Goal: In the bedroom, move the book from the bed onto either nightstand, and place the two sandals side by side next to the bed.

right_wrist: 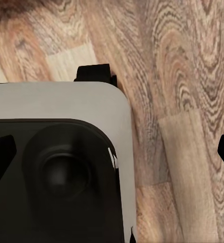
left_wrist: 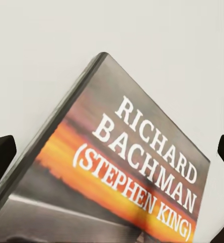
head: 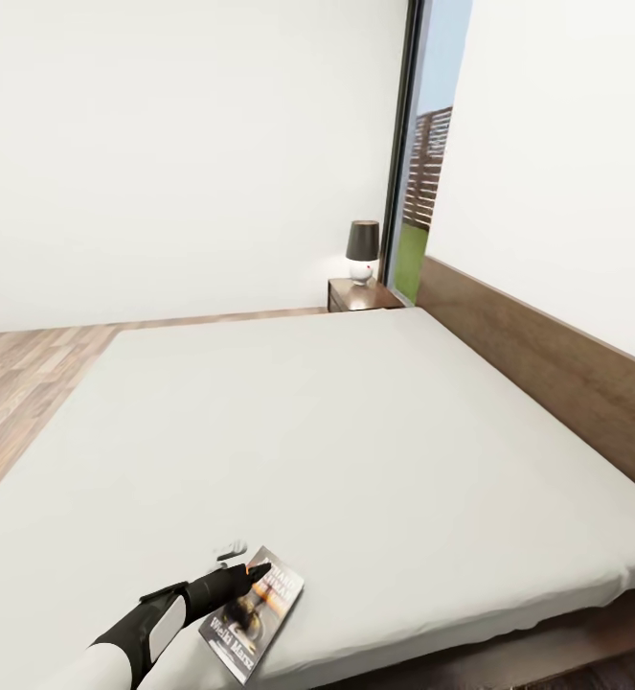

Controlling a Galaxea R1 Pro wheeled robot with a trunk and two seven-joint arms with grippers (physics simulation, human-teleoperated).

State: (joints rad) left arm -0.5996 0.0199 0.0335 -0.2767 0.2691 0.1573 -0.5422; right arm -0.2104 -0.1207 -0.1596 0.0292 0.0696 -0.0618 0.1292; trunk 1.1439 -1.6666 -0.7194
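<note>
The book (head: 256, 608) lies flat on the bed (head: 355, 431) near the mattress's front edge, dark cover up with an orange band and white lettering. My left gripper (head: 248, 573) hovers over its far end, open. In the left wrist view the book (left_wrist: 127, 172) spans the space between the two dark fingertips (left_wrist: 0, 157), which stand wide apart. A dark-brown nightstand (head: 360, 295) stands beyond the bed's far corner by the headboard. My right gripper (right_wrist: 113, 154) is open, pointing down at the wood floor (right_wrist: 183, 76). The sandals are out of view.
A lamp (head: 362, 251) with a dark shade stands on the nightstand. The brown headboard (head: 547, 364) runs along the right wall, with a tall window (head: 422, 182) behind the nightstand. Wood floor (head: 30, 374) lies left of the bed. My grey and black base (right_wrist: 61, 167) sits under the right gripper.
</note>
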